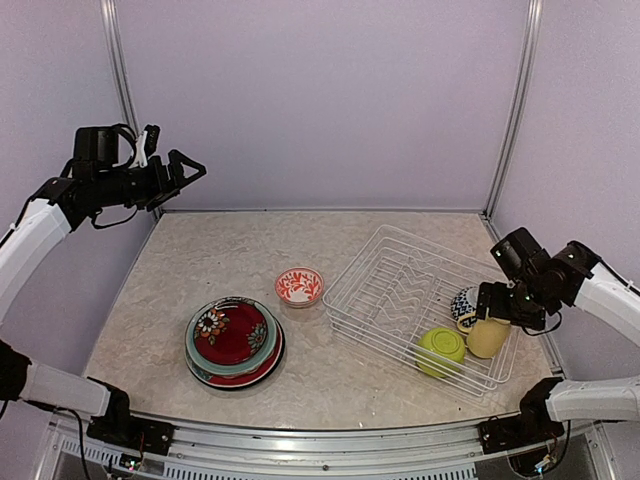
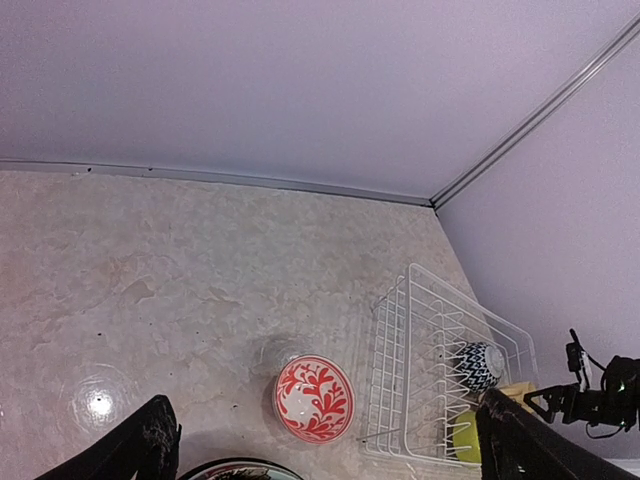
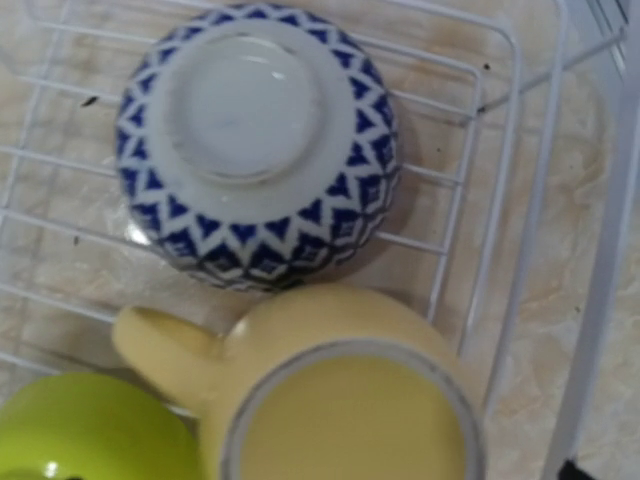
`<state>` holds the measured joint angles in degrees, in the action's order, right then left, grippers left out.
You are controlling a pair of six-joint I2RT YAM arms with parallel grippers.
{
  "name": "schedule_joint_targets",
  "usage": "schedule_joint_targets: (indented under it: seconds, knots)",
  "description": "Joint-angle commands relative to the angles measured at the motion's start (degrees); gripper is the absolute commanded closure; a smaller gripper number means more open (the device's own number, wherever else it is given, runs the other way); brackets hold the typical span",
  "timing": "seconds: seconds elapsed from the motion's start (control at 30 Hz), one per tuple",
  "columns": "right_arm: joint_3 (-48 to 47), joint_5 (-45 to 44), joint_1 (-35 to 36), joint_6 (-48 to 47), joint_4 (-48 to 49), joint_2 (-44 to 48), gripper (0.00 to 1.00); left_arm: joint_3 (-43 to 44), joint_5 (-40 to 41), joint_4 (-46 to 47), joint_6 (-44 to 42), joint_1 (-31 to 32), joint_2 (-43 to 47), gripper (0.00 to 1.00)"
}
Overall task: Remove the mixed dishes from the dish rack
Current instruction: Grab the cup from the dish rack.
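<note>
Three dishes in dish rack [image 1: 385, 265], right of frame: blue-white bowl [image 1: 464, 305], pale yellow mug [image 1: 487, 338], lime green bowl [image 1: 441, 348]. Left gripper [image 1: 175, 152] upper left, spread wide. Right gripper [image 1: 492, 312] by mug, spread wide.

The worktop [image 1: 200, 260] is pale beige, marbled like stone, with a bright spot of glare [image 2: 98, 403] showing in the left wrist view. Plain lilac walls [image 1: 320, 100] close it in at the back and both sides. Thin metal posts [image 1: 518, 100] run up the back corners. A metal rail [image 1: 320, 440] edges the near side.
</note>
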<state>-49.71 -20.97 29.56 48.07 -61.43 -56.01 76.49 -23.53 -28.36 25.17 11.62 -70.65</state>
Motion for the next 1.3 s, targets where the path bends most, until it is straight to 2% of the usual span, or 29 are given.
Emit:
schedule_joint_targets:
  seconds: [0.0, 0.17, 0.3, 0.4, 0.67, 0.97, 1.13, 1.27]
  knots:
    - [3.5, 5.4, -4.7, -4.5, 6.1, 1.1, 0.01, 0.9, 0.5, -0.1, -1.1, 1.0, 0.6, 0.01]
    - [5.4, 8.1, -7.3, -8.5, 11.0, -0.3, 0.11, 1.0, -0.1, -0.1, -0.8, 1.1, 0.5, 0.01]
    - [4.4, 8.1, -7.4, -10.2, 10.2, -2.6, 0.2, 0.9, 0.2, -0.2, -1.1, 1.2, 0.4, 0.01]
    - [3.5, 7.7, -7.4, -11.1, 9.0, -3.5, 0.18, 1.1, 0.0, -0.2, -0.9, 1.3, 0.2, 0.01]
    - [5.5, 9.0, -7.6, -13.5, 8.9, -6.3, 0.06, 1.0, 0.2, -0.1, -1.2, 1.4, 0.6, 0.01]
    - [7.5, 10.8, -9.7, -10.6, 17.4, -11.1, 0.05, 1.0, 0.4, -0.2, -1.1, 1.8, 0.7, 0.01]
    - [9.3, 9.6, -10.0, -10.1, 18.8, -12.9, 0.08, 0.9, 0.0, 0.0, -0.9, 1.9, 0.9, 0.01]
    - [9.4, 7.9, -10.0, -9.0, 19.8, -10.8, 0.12, 0.9, -0.1, 0.0, -1.0, 1.9, 0.7, 0.01]
